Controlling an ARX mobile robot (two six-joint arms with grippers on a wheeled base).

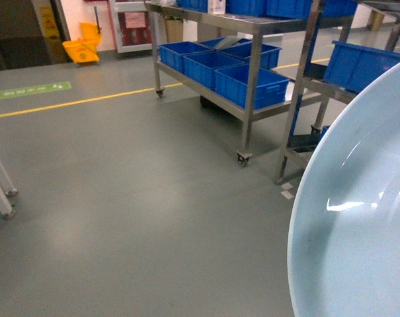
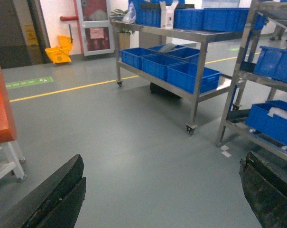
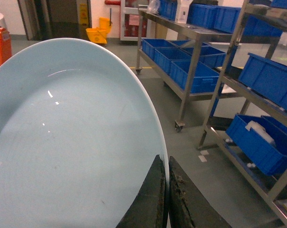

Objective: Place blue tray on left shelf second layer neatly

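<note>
Pale blue tray [image 3: 62, 142] between right jaws

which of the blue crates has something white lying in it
The low blue crate on the bottom tier of the near steel rack, right of the wheeled cart; a white item lies inside. One of the cart's lower crates shows something whitish too.

Pinched at its rim between dark right gripper [image 3: 166, 190] fingers: glossy pale-blue round plastic tray [image 3: 67, 142], beside stainless-steel racks [image 3: 193, 61] bearing deep-blue ribbed crates [image 3: 193, 76].
</note>
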